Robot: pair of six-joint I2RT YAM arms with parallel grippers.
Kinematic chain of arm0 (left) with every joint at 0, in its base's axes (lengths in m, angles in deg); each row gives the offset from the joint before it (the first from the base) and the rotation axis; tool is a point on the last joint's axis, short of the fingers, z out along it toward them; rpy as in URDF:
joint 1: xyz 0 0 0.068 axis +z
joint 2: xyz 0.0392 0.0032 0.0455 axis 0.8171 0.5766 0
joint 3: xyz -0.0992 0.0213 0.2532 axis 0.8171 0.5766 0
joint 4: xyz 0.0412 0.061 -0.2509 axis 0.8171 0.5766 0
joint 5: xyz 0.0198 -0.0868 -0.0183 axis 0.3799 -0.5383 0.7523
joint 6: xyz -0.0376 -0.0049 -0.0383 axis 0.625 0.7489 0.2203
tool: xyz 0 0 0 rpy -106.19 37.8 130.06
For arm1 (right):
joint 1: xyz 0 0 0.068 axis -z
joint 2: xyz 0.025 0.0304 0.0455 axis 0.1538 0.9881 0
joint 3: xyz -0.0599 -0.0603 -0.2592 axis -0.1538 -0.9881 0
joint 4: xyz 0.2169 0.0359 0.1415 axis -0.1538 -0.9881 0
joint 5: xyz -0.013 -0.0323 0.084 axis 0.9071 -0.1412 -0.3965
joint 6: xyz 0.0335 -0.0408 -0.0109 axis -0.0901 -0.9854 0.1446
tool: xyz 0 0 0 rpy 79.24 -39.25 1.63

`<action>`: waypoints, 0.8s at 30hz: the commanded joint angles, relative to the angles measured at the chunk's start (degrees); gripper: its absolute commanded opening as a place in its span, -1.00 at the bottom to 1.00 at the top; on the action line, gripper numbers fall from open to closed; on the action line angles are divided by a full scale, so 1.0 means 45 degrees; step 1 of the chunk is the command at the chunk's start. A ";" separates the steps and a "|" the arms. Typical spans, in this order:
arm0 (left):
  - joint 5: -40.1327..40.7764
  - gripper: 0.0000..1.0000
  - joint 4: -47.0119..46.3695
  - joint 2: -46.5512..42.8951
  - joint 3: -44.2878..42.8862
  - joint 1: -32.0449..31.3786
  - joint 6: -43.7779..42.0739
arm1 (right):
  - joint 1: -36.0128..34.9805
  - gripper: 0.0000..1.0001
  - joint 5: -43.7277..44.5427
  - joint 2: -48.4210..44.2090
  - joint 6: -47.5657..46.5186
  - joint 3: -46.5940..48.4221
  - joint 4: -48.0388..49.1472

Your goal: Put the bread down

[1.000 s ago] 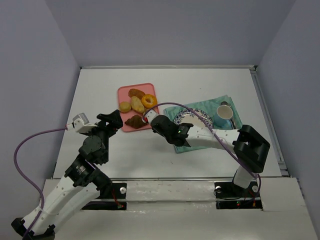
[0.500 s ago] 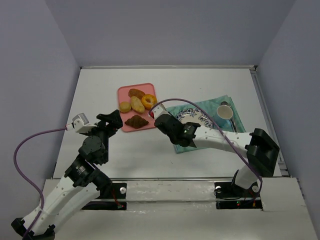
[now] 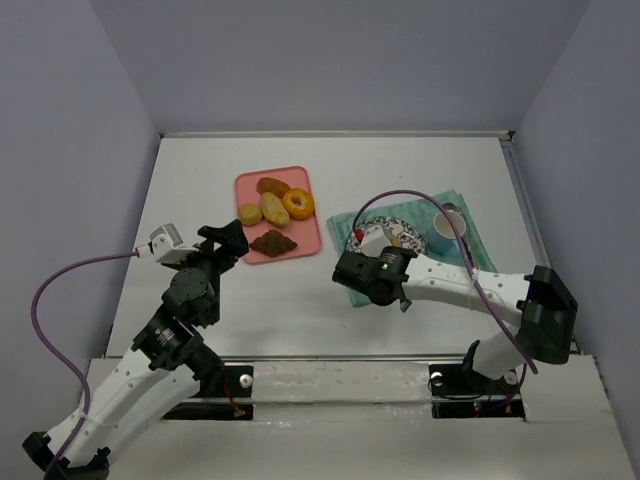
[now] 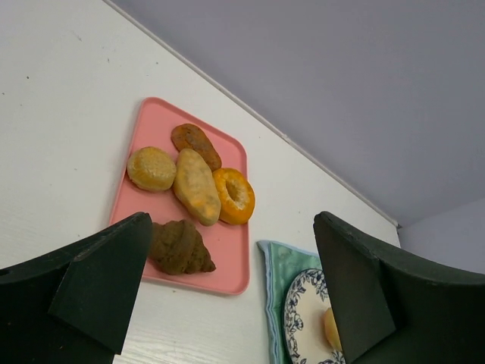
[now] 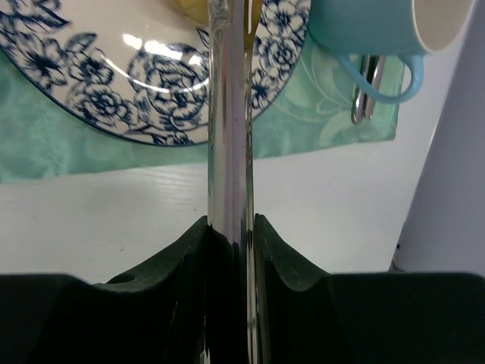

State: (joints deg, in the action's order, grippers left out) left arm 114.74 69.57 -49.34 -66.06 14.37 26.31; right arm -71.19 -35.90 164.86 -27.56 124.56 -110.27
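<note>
Right tool (image 5: 229, 45) has retreated across the white table (image 3: 290, 315), shut and empty; left tool (image 4: 232, 250) gapes, empty.

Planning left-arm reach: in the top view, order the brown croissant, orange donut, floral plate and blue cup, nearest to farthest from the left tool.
1. Brown croissant, tray's near edge.
2. Orange donut, tray's right side.
3. Floral plate, on cloth.
4. Blue cup, far right.

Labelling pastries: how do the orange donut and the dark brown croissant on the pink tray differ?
The donut is orange and ring-shaped; the croissant is dark brown, ridged, with no hole. The donut lies farther from the arms, the croissant at the tray's near edge. Both rest on the pink tray.
</note>
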 commanded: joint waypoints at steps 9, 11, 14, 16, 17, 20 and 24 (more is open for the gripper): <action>0.0435 0.98 -0.1041 0.0080 0.0211 -0.0040 -0.0246 | -0.0169 -0.22 0.0715 0.0846 0.4093 0.1101 -0.3789; 0.0416 0.98 -0.1061 0.0138 0.0192 -0.0040 -0.0265 | -0.0169 -0.17 0.0676 0.0516 0.3937 0.1081 -0.3420; 0.0416 0.98 -0.1061 0.0138 0.0192 -0.0021 -0.0266 | -0.0169 -0.12 0.0578 0.0144 0.3411 0.1042 -0.2970; 0.0416 0.98 -0.1080 0.0138 0.0192 -0.0040 -0.0266 | -0.0169 -0.09 0.0500 -0.0130 0.3137 0.1100 -0.2637; 0.0416 0.98 -0.1080 0.0138 0.0192 -0.0040 -0.0266 | -0.0169 -0.09 0.0500 -0.0208 0.3097 0.1139 -0.2578; 0.0416 0.98 -0.1080 0.0138 0.0192 -0.0040 -0.0266 | -0.0169 -0.08 0.0675 -0.0365 0.3077 0.1315 -0.2577; 0.0416 0.98 -0.1080 0.0119 0.0172 -0.0040 -0.0304 | -0.0169 0.02 0.0891 -0.0249 0.3233 0.1647 -0.3026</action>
State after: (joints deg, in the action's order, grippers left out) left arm 114.67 67.86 -49.21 -65.69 14.37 25.52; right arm -71.56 -35.53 164.54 -14.03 128.51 -121.73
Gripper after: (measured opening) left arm 0.990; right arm 0.486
